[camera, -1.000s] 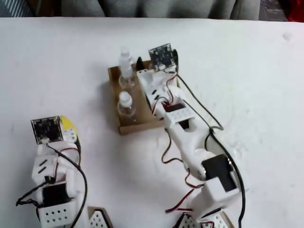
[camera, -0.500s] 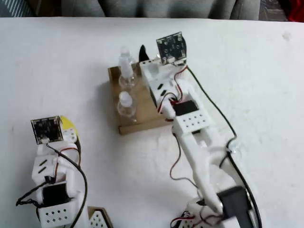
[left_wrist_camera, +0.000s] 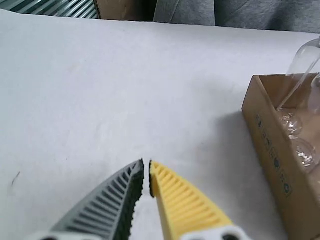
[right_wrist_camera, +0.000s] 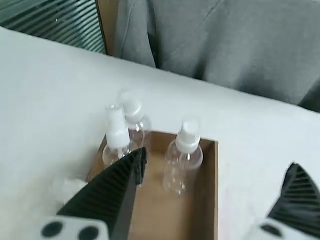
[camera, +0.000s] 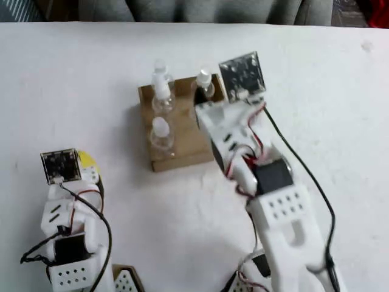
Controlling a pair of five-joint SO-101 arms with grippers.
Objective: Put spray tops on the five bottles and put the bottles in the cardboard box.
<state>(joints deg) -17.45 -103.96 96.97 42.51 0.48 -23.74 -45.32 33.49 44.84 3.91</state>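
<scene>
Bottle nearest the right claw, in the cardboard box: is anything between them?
Nothing visible is. The right claw hangs open over the cardboard box, and the bottle stands in clear view ahead of it.

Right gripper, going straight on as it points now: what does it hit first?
Likely the spray-topped bottle in the cardboard box, ahead of the open right gripper; depth is unclear, so the box floor may come first.

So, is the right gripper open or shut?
Open. In the right wrist view the right gripper has its fingers wide apart over the box, holding nothing.
</scene>
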